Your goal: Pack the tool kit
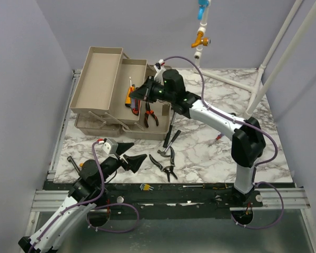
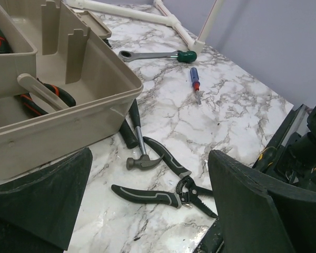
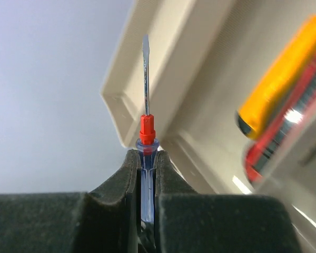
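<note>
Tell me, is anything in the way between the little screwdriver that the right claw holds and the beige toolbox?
Nothing visible blocks it. The right gripper is clamped on the screwdriver, whose tip points at the toolbox tray. An orange-handled tool lies in the tray, off to one side of the blade.

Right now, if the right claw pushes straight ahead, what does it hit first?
Probably the beige toolbox tray: the screwdriver clamped in the right claw points at its rim, though depth is unclear.
</note>
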You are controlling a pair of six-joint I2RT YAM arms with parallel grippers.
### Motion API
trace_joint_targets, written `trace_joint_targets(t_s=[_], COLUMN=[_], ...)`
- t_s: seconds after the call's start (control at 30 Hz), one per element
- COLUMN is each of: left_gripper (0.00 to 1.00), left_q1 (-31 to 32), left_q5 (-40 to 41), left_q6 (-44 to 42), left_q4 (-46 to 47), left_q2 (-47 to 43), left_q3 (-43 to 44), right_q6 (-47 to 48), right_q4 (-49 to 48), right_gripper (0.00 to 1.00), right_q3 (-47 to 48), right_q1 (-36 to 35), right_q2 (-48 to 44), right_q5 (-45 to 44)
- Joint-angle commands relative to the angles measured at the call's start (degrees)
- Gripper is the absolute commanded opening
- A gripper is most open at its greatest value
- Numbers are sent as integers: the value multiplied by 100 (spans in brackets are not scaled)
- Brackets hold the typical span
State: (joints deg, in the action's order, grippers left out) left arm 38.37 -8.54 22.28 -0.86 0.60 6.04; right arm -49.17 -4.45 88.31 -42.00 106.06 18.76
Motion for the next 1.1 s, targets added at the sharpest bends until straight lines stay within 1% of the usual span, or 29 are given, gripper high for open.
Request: trace_joint_targets(t_s=[0.0, 0.17, 0.33, 0.4, 0.53, 0.57, 0.6, 0.67, 0.7, 0.73, 0.8, 0.9, 0.97, 1.07], left_gripper=[94, 94, 94, 94, 94, 94, 94, 94, 94, 94, 94, 95, 95, 95], left_q1=[14, 13, 15, 15, 14, 13, 13, 13, 14, 19, 13, 13, 13, 13], left_q5=[106, 125, 148, 151, 159, 159, 159, 160, 168, 160, 159, 160, 152, 149], left_q6=[-22, -39, -40, -35, -49, -49, -49, -48, -49, -49, -43, -40, -40, -32], left_q4=[-89, -48, -2, 4, 31, 31, 33, 33, 41, 41, 34, 35, 42, 40], left_q2=[-254, -165, -118, -104, -103, -103, -104, -97, -102, -100, -104, -104, -104, -103], left_q3=[-95, -77, -95, -86, -88, -86, -88, -89, -92, -86, -86, -86, -86, -86], right_q6=[-488, -751, -782, -737, -653, -626, -613, -612, -606, -592, -532, -363, -216, 86], right_q4=[-344, -391, -499, -527, -693, -684, -660, -504, -463, -447, -417, -415, -407, -396], right_gripper=[1, 1, 1, 1, 1, 4, 9, 36, 46, 49, 53, 54, 54, 53], right_q3=[1164, 2352, 3399, 3679, 3952, 4047, 4134, 4331, 4377, 4363, 4274, 3992, 3707, 2973], right_q1=[-239, -385, -526, -592, -679, -691, -696, -696, -696, -696, -695, -696, -696, -688], right_q2=[819, 1714, 2513, 2720, 3013, 3080, 3160, 3273, 3289, 3273, 3193, 2887, 2597, 1962], right_q5=[-115, -261, -406, -572, -903, -940, -946, -951, -954, -956, -1015, -1135, -1256, -1535])
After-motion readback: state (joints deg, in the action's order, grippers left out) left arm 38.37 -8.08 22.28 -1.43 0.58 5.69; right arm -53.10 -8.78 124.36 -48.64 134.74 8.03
